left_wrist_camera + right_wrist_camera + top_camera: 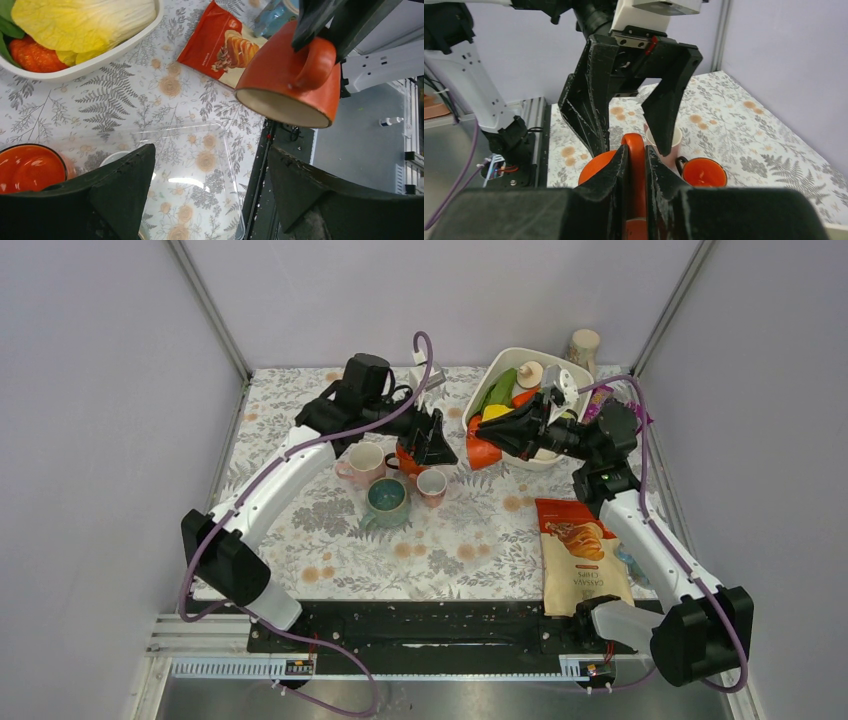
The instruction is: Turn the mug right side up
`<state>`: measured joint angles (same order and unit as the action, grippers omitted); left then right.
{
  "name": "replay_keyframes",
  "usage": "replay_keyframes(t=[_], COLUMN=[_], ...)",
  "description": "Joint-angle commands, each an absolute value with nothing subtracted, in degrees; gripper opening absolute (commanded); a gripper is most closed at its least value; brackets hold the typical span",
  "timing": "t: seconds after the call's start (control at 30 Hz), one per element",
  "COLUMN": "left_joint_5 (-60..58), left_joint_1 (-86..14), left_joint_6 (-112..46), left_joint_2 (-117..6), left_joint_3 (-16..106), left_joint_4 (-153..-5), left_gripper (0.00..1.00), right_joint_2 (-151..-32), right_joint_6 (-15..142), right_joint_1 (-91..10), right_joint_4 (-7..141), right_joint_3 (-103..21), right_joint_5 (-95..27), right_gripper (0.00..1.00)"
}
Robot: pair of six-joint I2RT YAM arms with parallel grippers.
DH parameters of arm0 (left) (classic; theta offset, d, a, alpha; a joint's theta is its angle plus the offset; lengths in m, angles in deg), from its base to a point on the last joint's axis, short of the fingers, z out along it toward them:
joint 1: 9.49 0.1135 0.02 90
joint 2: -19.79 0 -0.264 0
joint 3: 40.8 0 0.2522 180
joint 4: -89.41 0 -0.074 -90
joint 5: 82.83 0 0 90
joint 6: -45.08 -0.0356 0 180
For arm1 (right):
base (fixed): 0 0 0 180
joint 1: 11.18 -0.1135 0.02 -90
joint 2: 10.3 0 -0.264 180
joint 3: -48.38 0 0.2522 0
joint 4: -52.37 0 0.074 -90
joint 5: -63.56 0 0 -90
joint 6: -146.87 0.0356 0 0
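Across the workspace, the bench [450, 560] carries a cloth printed with ferns and flowers. Plain lilac walls [100, 440] and metal frame posts [212, 315] enclose it on three sides.

Containers:
- A white bowl [520, 358] stands at the far right. It holds a pale yellow cabbage [85, 22], a green vegetable [500, 390] and an orange vegetable [32, 55].
- A pink mug [362, 465], a teal cup [387, 498] and a small pink cup [432, 485] stand upright, close together, left of centre.
- An orange cup [30, 167] stands mouth up just beside that group, under my left end effector [428, 445].
- A clear plastic tray [200, 165] lies on the cloth in the left wrist view.
- A red snack bag [580, 555] lies flat near the base of my right arm.

Task item: the orange mug [290, 75] is off the bench, between the cup group and the white bowl. It hangs tilted, with its mouth facing downward at an angle and its cream inner rim showing.

Arm pose:
- My right end effector [636, 150] is closed on the mug's handle, with one finger on each side. The right arm rises from the near right corner, elbow bent, wrist turned toward the centre.
- My left end effector is open, with its jaws spread wide and gripping nothing. It faces the mug from close by and is apart from it. The left arm stretches from the near left corner to the far centre.
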<state>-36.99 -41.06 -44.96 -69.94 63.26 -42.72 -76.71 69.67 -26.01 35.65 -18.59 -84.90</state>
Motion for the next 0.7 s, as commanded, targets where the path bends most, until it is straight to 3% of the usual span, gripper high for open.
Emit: replay_keyframes(t=[0.0,0.23,0.5,0.57,0.67], left_joint_5=[-41.57,-43.21,-45.36,-46.86,-49.85], left_joint_1=[-42.00,-43.26,-43.07,-42.73,-42.42], left_joint_6=[-44.48,-43.46,-38.25,-36.07,-33.14], left_joint_2=[-67.00,-66.11,-66.79,-66.67,-66.52], left_joint_3=[65.59,66.26,68.28,68.32,68.76], left_joint_4=[-45.53,-46.46,-49.13,-50.56,-52.31], left_gripper=[0.86,0.81,0.67,0.58,0.34], right_joint_2=[-74.95,-75.74,-78.94,-79.47,-80.30], right_joint_6=[73.72,78.18,90.27,90.55,90.21], right_joint_1=[-28.34,-31.17,-32.79,-33.42,-34.19], right_joint_4=[30.25,25.35,10.44,9.54,9.75], right_joint_3=[-20.66,-20.89,-19.46,-18.73,-18.30], right_joint_5=[-86.01,-84.89,-83.11,-82.39,-81.74], right_gripper=[0.00,0.00,0.00,0.00,0.00])
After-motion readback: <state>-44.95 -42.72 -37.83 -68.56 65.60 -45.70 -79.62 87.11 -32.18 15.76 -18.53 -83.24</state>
